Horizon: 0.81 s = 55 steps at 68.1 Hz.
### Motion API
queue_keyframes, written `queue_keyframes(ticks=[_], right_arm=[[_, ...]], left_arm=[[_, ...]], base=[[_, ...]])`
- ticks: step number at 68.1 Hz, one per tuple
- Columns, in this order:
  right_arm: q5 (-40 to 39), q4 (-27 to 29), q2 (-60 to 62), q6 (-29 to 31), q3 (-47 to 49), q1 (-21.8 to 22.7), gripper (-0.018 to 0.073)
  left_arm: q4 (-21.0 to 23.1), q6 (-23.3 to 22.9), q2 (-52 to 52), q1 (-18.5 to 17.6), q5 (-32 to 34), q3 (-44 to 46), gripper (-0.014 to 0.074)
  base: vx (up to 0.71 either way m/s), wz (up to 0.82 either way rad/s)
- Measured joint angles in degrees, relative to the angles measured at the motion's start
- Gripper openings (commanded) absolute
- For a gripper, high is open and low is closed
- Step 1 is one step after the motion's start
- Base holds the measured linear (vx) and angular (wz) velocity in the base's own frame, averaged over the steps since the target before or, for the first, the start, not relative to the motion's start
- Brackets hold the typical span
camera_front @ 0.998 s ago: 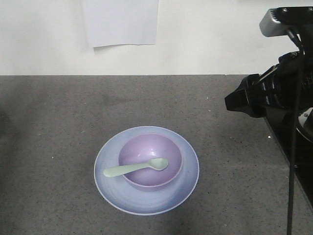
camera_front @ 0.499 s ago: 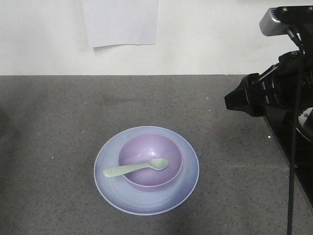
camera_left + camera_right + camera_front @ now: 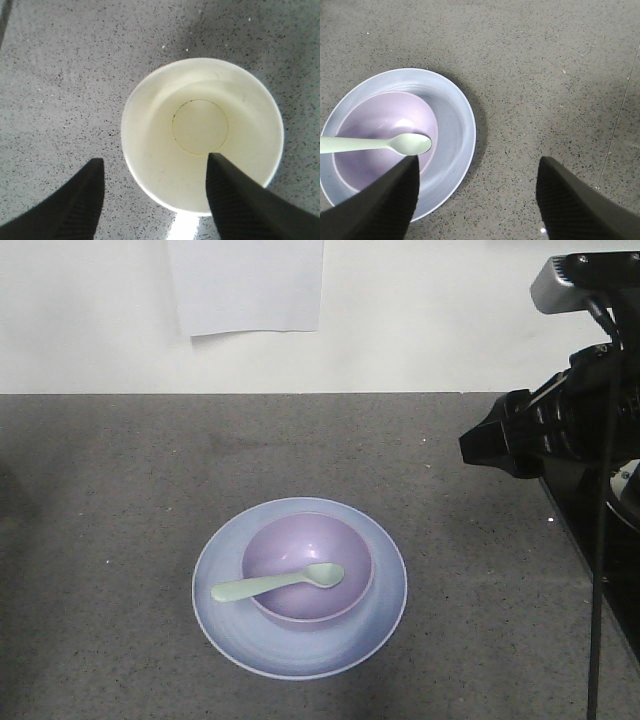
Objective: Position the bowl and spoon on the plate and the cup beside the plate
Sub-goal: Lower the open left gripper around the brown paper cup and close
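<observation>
The pale blue plate [image 3: 385, 612] lies on the grey table with the lavender bowl [image 3: 310, 540] standing on it. The mint-green spoon [image 3: 279, 582] rests in the bowl, handle over the left rim. The right wrist view shows the same plate [image 3: 461, 120], bowl [image 3: 377, 120] and spoon [image 3: 410, 144]; my right gripper [image 3: 479, 159] hangs open over the table just right of the plate. In the left wrist view the cup [image 3: 202, 100] stands upright, its white inside showing. My left gripper [image 3: 155, 159] is open, one finger [image 3: 240, 200] over the cup's mouth, the other outside.
My right arm [image 3: 540, 435] reaches in from the right edge of the front view. A sheet of white paper [image 3: 247, 285] hangs on the back wall. The cup is outside the front view.
</observation>
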<state>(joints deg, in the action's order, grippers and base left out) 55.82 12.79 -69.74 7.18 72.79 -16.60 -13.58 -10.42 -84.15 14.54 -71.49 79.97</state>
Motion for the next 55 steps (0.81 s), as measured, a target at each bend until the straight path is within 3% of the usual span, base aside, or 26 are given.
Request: queue_keyframes(ticks=[25, 55], right_arm=[[0.0, 0.0, 0.0, 0.2, 0.0, 0.0, 0.0490], [-0.7, 0.0, 0.0, 0.2, 0.0, 0.0, 0.0490]], left_arm=[[-1.0, -1.7, -3.6, 1.9, 1.2, 0.0, 0.0419], [0.0, -1.8, -6.5, 2.0, 2.5, 0.0, 0.0296]], base=[[0.00, 0.00], [0.00, 0.00]])
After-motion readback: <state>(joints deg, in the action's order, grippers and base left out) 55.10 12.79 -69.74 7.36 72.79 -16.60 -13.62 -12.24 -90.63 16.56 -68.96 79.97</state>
